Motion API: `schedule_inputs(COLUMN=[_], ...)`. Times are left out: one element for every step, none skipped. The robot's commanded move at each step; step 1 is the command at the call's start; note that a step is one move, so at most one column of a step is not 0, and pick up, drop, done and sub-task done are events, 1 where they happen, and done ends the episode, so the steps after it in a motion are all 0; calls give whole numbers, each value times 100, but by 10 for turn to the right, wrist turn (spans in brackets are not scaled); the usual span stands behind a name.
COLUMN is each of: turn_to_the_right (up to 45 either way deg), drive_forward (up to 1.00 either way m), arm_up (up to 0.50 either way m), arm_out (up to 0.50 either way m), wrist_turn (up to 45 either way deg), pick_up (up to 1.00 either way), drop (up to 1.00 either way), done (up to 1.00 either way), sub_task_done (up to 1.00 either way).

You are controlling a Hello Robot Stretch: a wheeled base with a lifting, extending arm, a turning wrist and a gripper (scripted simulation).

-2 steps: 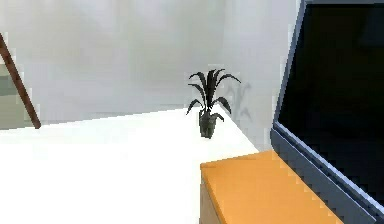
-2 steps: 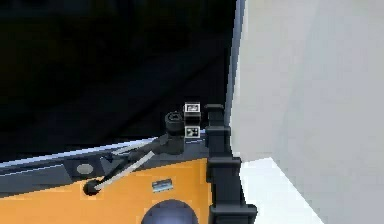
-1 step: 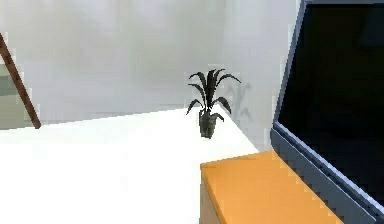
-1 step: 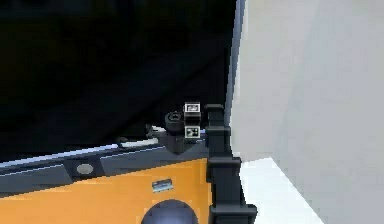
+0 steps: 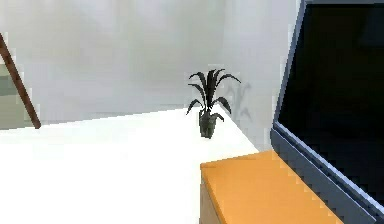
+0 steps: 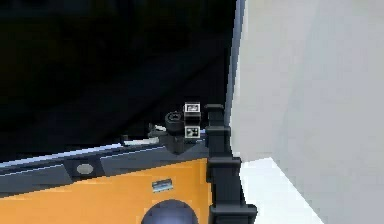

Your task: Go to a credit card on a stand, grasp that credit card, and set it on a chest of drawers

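Small flat grey rectangle [image 6: 160, 184] lies flat on the orange bench [image 6: 110, 195]. It's pale and thin, and the shape fits a credit card, but it's too small to confirm. It sits on the strip of bench top on the near side of the TV [image 6: 100, 70], just left of the arm [image 6: 226, 180]. A dark rounded shape [image 6: 170, 213] is nearer still, at the bottom edge. Pincer [image 6: 135, 141] is farther out than the rectangle and slightly left of it, apart from it in the arm side view. Its thin fingers point left along the TV's lower frame. Can't tell whether the pincer is spread or pressed together. Can't tell whether it holds anything either, since the TV frame sits right behind the fingers. Its height over the bench isn't readable. Two white marker squares [image 6: 193, 107] stand just right of the pincer body at the arm's far end. The TV is a big black screen with a blue-grey frame, standing on the far part of the bench. A pale wall [image 6: 320, 80] is to its right. In the forward view the bench corner is near right with the TV above it, and white floor [image 5: 100, 160] is to the left. A potted plant [image 5: 210, 100] stands far off by the wall, and a brown slanted bar [image 5: 20, 85] is at far left.
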Motion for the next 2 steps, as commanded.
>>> schedule_inputs(turn_to_the_right=[0,0], drive_forward=[0,0], arm_up=[-30,0], arm_out=[0,0], wrist_turn=[0,0], pick_up=[0,100], drop=[0,0], done=[0,0], sub_task_done=[0,0])
